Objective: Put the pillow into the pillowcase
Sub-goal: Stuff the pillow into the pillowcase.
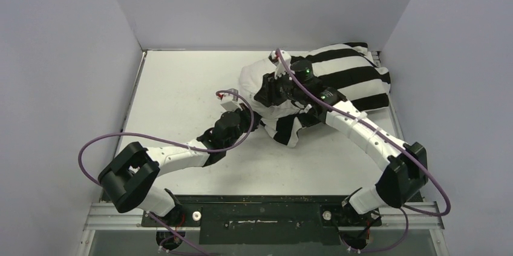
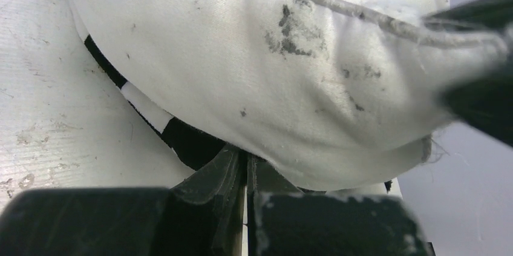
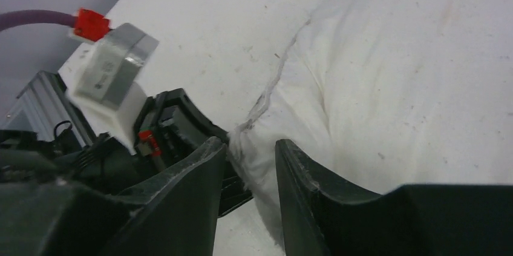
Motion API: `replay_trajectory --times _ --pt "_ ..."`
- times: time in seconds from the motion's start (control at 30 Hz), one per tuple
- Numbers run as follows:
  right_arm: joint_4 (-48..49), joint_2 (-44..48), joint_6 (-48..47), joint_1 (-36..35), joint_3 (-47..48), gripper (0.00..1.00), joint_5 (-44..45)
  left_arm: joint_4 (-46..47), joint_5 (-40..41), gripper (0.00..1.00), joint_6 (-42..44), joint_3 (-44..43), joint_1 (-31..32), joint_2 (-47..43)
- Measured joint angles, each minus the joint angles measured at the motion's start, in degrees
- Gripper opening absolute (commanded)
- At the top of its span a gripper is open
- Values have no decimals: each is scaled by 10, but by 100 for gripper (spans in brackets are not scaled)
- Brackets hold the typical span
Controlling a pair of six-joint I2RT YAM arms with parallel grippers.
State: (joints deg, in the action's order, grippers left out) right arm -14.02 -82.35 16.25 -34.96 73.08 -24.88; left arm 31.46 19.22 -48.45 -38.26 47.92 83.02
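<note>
The left gripper (image 2: pixel 247 168) is closed tight. Its two fingers are pressed together on the black-and-white hem of the pillowcase (image 2: pixel 192 147), which trails off to the left of the fingertips and lies on the table (image 1: pixel 181 98). Just ahead of and above those fingertips bulges the pillow (image 2: pixel 272 74), off-white and smudged with grey marks. Its corded seam crosses the upper part of the left wrist view. The cushion's rounded underside overhangs the pinched hem, so the striped cloth sits beneath it there.

The right gripper (image 3: pixel 251 144) stands at a narrow gap. The pillow's seamed corner lies beyond the two parted fingers, so this gripper holds nothing yet. Most of the cushion spreads ahead and to the right of the fingers. Just past the left-hand finger in that view, close beside the same corner, sits the left gripper's black body with its grey-and-white wrist camera (image 3: pixel 109 77) (a red plug on top).

From above, the right gripper rests on the bare white end of the pillow. The left gripper is just nearer the bases, at a loose striped flap. On the side of the right gripper away from the left one, the rest of the pillow is sheathed in the stripes and reaches the table's far right corner.
</note>
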Motion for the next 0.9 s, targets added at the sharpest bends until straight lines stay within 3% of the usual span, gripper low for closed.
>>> replay_trajectory --times 0.17,0.37,0.57,0.6,0.7,0.77,0.9 --pt "-54 -98 -39 -3 33 24 62 -9 -1 0 7 0 1 -8" --pt "-103 -206 -92 5 33 23 102 -92 -31 0 13 -4 -31 -47" --pt "-165 -278 -125 16 49 23 177 -58 -41 0 34 -99 -59 -112" --pt "-168 -279 -126 18 55 21 186 -49 -45 0 37 -108 -59 -113" --pt "-165 -272 -127 22 56 0 184 -37 -57 0 43 -112 -59 -109" --pt "-157 -264 -128 24 51 0 181 -32 -66 0 46 -92 -62 -105" --pt "-141 -239 -129 30 39 0 169 -40 -90 24 52 -34 -88 -101"
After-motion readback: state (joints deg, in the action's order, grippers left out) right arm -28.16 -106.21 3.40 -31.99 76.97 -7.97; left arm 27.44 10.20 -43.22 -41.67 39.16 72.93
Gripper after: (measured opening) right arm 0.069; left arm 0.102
